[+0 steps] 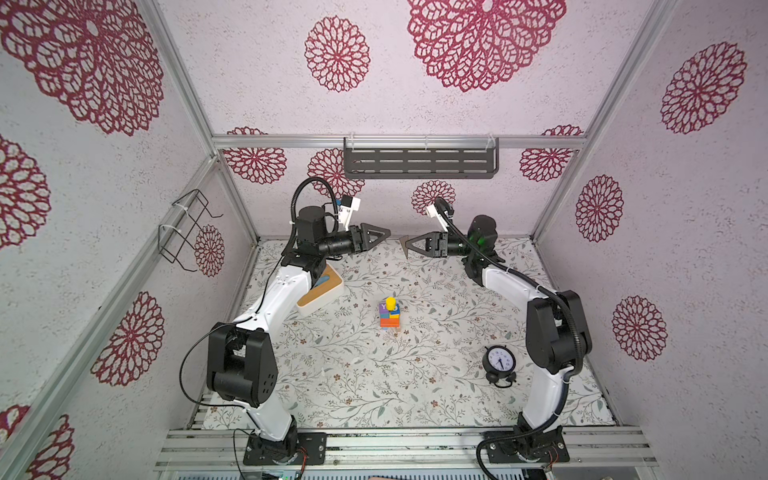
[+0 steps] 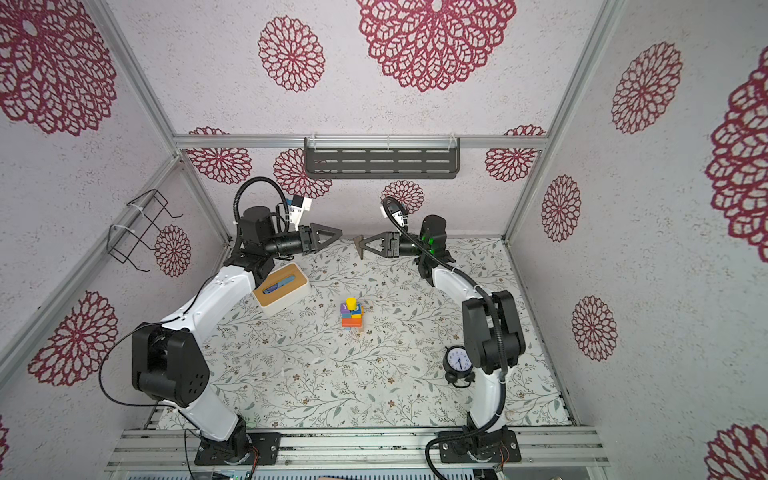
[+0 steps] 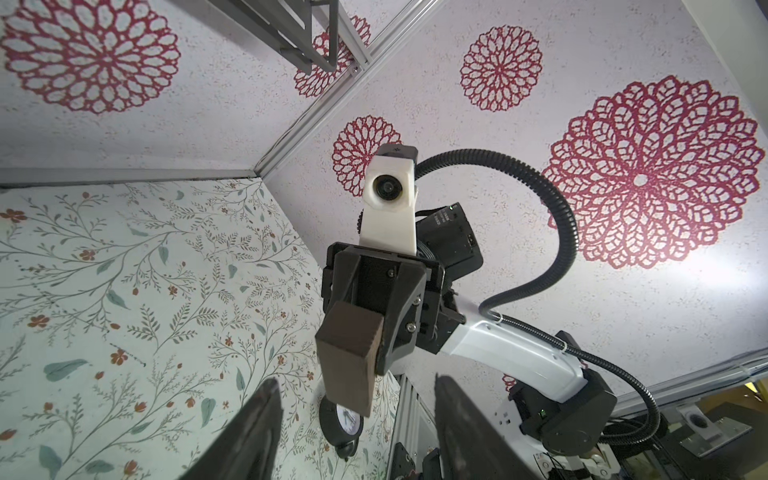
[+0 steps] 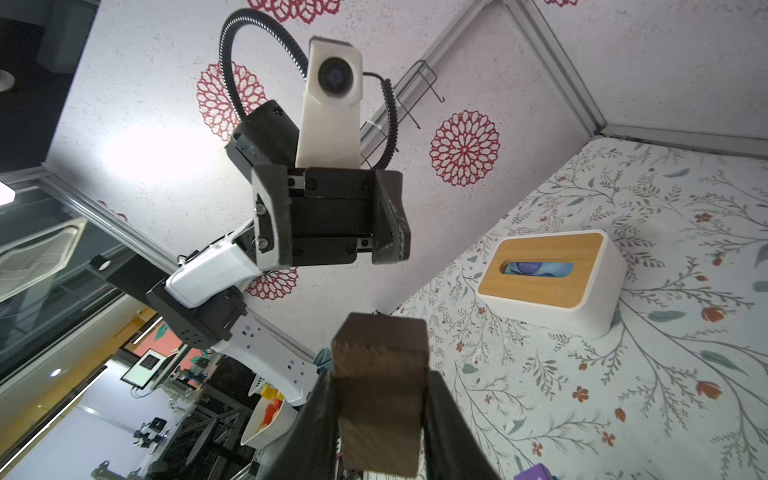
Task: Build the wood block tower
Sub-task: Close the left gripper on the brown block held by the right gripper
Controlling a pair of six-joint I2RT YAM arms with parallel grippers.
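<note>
The tower (image 1: 390, 315) (image 2: 352, 313) stands mid-table: orange and blue layers, a purple "Y" cube and a yellow cylinder on top. Both grippers hover high near the back wall, tips facing each other and a little apart. My right gripper (image 1: 406, 246) (image 2: 360, 246) (image 4: 380, 374) is shut on a dark brown bar (image 4: 380, 399) (image 3: 349, 357), which sticks out past its fingertips. My left gripper (image 1: 387, 233) (image 2: 340, 234) (image 3: 355, 380) is open with nothing between its fingers; the bar is just in front of them.
A white box with a wooden lid (image 1: 322, 291) (image 2: 281, 286) (image 4: 548, 274) lies under the left forearm. A black alarm clock (image 1: 500, 360) (image 2: 458, 360) stands at the front right. A dark shelf (image 1: 419, 160) hangs on the back wall.
</note>
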